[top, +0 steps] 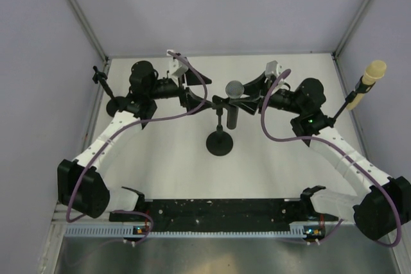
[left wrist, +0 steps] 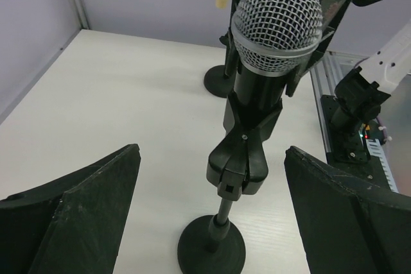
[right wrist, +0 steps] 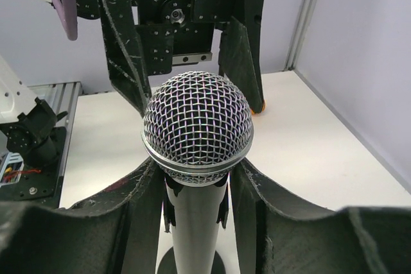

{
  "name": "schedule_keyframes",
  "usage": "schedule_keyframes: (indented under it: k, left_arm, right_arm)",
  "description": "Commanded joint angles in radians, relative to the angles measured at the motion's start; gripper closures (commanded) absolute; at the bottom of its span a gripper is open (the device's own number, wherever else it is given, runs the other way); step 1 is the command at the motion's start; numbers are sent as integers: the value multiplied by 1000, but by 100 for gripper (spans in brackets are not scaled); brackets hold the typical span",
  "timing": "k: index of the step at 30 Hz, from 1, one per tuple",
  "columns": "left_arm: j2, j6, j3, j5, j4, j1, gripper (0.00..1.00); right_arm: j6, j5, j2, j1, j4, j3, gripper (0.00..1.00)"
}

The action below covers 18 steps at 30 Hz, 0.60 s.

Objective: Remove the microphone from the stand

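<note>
As seen from above, white table (top: 160,171) underneath all, closed in by pale lilac walls (top: 225,11). Upon it, left arm (top: 109,136) and right arm (top: 340,152), both reaching inward toward the middle. Between them, black microphone stand (top: 220,142) upright on its round base, with clip (left wrist: 241,158) at the top. Off at the right edge, a cream foam-capped microphone (top: 372,72) on a support of its own; at the left edge, a small bare stand (top: 103,88). Seated in the centre clip, head up: microphone (right wrist: 197,120) with silver mesh grille. Pinched just below that grille by right gripper (right wrist: 196,187), fingers (right wrist: 131,210) pressed in on either side of the body. Left gripper (left wrist: 212,152) spread wide and touching nothing, one black finger to each side of the clip and short of it, microphone standing beyond and above.
</note>
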Motion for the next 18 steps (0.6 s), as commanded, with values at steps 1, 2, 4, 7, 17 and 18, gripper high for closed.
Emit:
schedule_keyframes:
  k: [1,2,4,7,17,18]
  left_arm:
    - [-23,-2,-21,108,47,3,1]
    - [-21,13,-24,118,37,2,1]
    - [-17,53,-24,132,1,0,1]
    - [-3,134,-20,135,-60,-1,1]
    - [62,219,31,121,-148,-26,1]
    - [63,225,33,121,-155,-27,1]
  right_arm:
    - [11,14,-31,11,60,1,76]
    - [9,12,-32,9,58,-1,76]
    - [9,11,-29,9,63,-4,76]
    - [3,9,-31,9,64,-7,76]
    - [-8,-20,-34,11,57,-12,76]
    - [-8,-23,-32,11,58,-15,76]
